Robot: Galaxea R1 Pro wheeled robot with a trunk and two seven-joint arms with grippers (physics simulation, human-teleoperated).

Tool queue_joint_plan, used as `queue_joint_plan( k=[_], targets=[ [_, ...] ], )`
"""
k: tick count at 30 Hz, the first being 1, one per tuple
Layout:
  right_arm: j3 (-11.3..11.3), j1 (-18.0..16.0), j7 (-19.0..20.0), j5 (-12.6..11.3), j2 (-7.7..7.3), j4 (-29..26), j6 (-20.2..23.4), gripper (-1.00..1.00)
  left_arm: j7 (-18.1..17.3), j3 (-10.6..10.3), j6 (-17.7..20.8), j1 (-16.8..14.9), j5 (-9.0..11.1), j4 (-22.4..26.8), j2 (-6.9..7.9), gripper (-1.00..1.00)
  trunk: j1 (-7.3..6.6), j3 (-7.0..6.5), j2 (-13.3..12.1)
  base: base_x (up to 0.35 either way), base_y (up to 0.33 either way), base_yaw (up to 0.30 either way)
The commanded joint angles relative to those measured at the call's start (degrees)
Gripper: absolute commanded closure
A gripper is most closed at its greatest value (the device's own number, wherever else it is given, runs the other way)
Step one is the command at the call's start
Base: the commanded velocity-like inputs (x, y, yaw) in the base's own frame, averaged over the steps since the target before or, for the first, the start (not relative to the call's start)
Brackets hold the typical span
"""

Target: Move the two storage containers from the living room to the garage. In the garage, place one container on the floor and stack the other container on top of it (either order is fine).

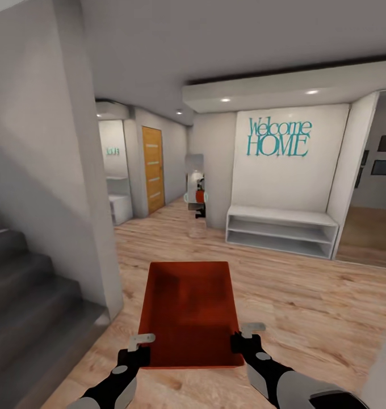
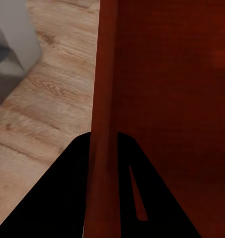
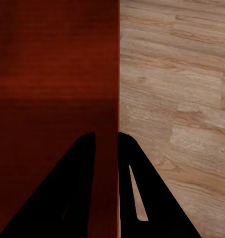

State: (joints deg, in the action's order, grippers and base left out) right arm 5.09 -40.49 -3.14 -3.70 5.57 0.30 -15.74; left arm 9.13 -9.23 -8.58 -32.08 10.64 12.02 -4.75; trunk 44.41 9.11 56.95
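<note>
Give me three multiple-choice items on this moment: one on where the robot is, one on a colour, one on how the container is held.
1. The floor under the robot is: A concrete, B light wood planks, C carpet.
2. The wall lettering is: A teal, B black, C red.
3. The storage container is: A lying on the shelf, B held by one gripper, C held by both grippers.

Answers: B, planks show all around; A, "Welcome HOME" is teal; C, the left gripper and right gripper each clamp a side wall, seen between the fingers in both wrist views.
</note>
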Motion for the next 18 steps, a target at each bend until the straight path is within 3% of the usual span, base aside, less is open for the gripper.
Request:
queue_joint_plan(
  k=[1,18],
  targets=[
    [-0.27,-0.02,-0.02,-0.43,0.00,0.22,-0.16,1.00,0.45,-0.09,-1.35,-0.09,-0.09,0.29,0.01,1.00,0.04,0.08,0.06,0.320,0.000,0.037],
    [-0.26,-0.02,-0.03,-0.43,-0.01,0.22,-0.17,1.00,0.45,-0.09,-1.32,-0.09,-0.05,0.29,0.01,1.00,0.04,0.08,0.06,0.320,0.000,0.004]
  ],
)
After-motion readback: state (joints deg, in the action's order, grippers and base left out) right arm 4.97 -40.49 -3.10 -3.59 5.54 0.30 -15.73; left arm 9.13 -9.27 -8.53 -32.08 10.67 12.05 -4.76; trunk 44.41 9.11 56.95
